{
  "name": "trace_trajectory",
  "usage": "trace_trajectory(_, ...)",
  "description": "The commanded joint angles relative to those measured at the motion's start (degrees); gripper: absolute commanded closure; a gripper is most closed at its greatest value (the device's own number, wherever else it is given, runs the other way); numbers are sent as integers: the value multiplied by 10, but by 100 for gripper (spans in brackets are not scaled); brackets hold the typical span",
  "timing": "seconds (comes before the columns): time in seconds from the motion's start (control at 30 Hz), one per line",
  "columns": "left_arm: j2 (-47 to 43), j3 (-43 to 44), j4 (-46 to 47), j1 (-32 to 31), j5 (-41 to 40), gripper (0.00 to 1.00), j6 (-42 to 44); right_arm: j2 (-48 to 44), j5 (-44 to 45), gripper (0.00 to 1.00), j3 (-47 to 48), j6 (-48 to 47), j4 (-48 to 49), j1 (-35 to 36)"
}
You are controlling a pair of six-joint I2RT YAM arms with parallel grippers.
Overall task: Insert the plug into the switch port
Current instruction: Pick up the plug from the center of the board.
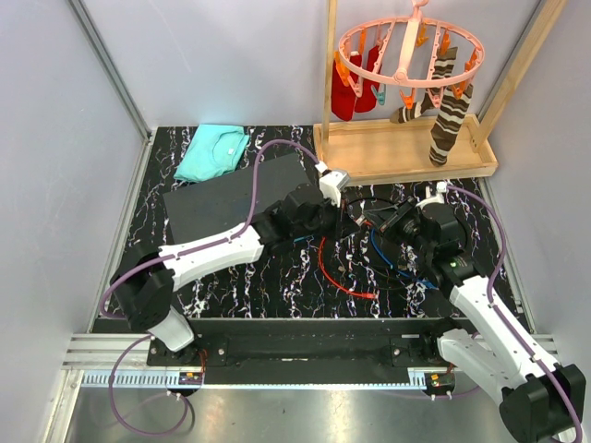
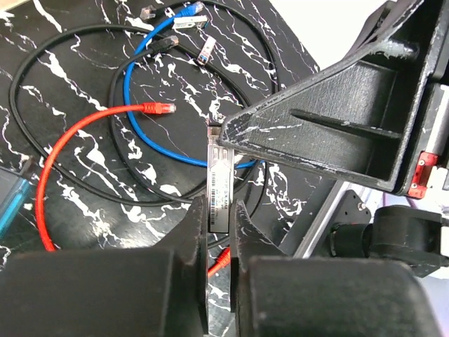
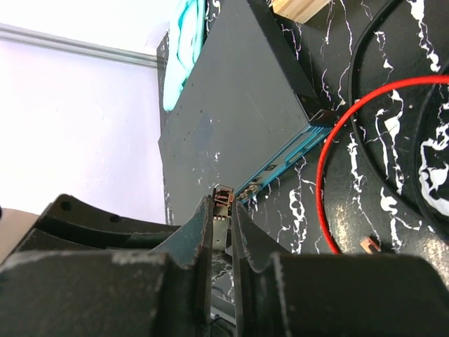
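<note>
Your left pincer (image 2: 219, 214) and right pincer (image 3: 222, 210) both pinch plug (image 2: 218, 172). Looks like pass-over step. Next: one pincer lets go, other points plug at switch (image 3: 231, 105) blue edge.

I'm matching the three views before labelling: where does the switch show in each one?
Top external: the switch, left of centre.
Left wrist: only a teal sliver at the left edge, probably the switch.
Right wrist: the switch fills upper centre, teal edge lower right.
Shared landmark: the red cable, in all three.
</note>
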Motion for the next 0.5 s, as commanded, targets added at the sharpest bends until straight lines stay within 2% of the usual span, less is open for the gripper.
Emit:
trace_trajectory(0.0, -27, 5, 27, 3, 10, 100, 69, -7, -30, 80, 15, -62, 34, 4)
trace_trajectory(0.07, -53, -4, 13, 4, 13, 100, 134, -3, -67, 66, 30, -130, 34, 4)
trace_trajectory(0.1, -62, -5, -8, 10, 16, 100, 155, -2, -83, 52, 37, -159, 33, 3)
trace_trajectory(0.17, -85, -4, -40, 23, 40, 100, 211, -5, -134, 42, 62, -254, 27, 4)
trace_trajectory(0.2, -92, -3, -77, 38, 54, 100, 230, -7, -147, 33, 83, -285, 9, 4)
trace_trajectory(0.3, -123, -2, -139, 67, 100, 100, 301, -2, -183, 24, 137, -419, -52, 4)
trace_trajectory(0.37, -149, -7, -166, 78, 134, 100, 356, 12, -223, 22, 154, -516, -77, 4)
trace_trajectory(0.43, -169, -7, -205, 89, 161, 100, 386, 27, -241, 14, 181, -560, -117, 5)
trace_trajectory(0.47, -175, -5, -234, 96, 170, 100, 411, 34, -260, 14, 190, -580, -139, 4)
